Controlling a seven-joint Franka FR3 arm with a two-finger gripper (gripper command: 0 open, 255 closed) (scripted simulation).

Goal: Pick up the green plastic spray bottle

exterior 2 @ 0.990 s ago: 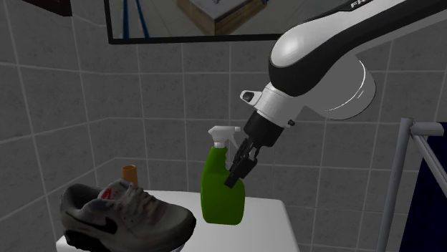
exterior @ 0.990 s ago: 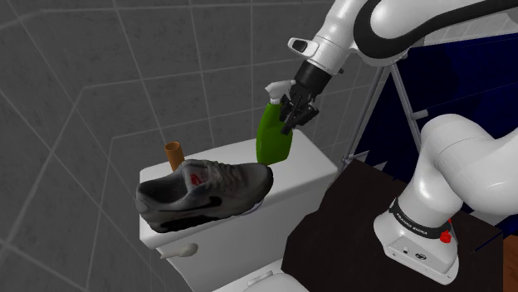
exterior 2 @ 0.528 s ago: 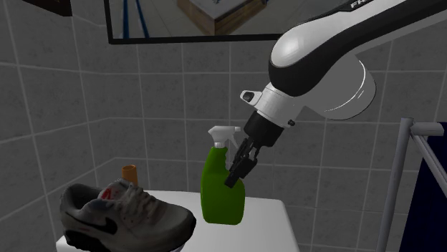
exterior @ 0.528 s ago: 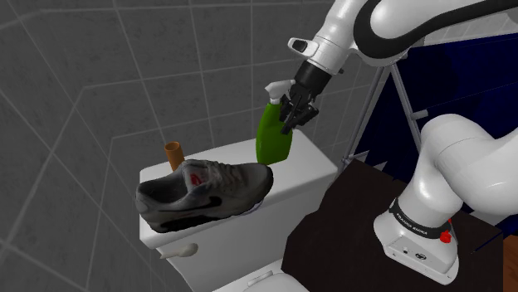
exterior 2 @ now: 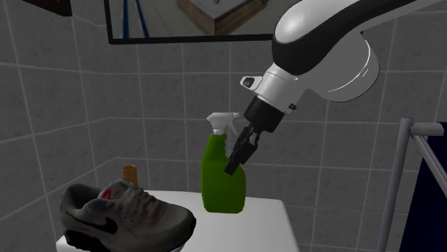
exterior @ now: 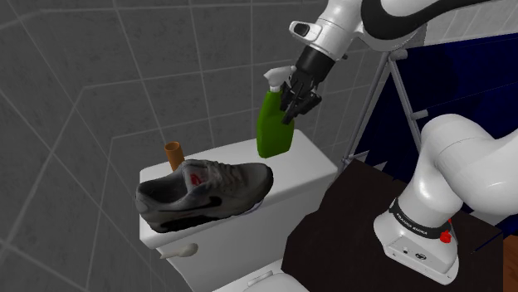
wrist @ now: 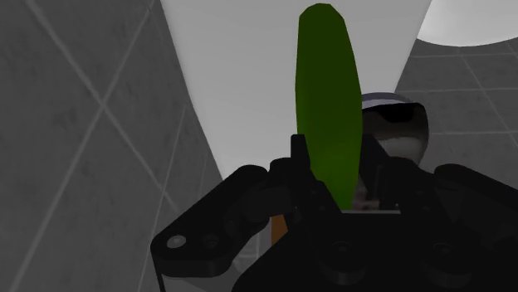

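The green spray bottle [exterior: 274, 128] is clamped upright by the gripper [exterior: 295, 99] over the white tank lid's [exterior: 314, 162] right part. In the shoulder view a grey shoe [exterior: 203, 195] is seen at eight o'clock, apart, and bare lid at four.

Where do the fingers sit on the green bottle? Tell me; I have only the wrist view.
Observer: High up. The gripper clasps the green spray bottle on its upper part, just below the white spray head.
Operator: Report how it hangs.
Observer: Roughly upright in both exterior views, spray head on top.
Operator: Name what lies near it.
Observer: A grey sneaker lies on the white tank lid, to the shoulder view's left of the bottle and apart from it.
Operator: Anything beyond the sneaker, say so.
Observer: A small orange-brown cylinder stands upright behind it, near the tiled wall.
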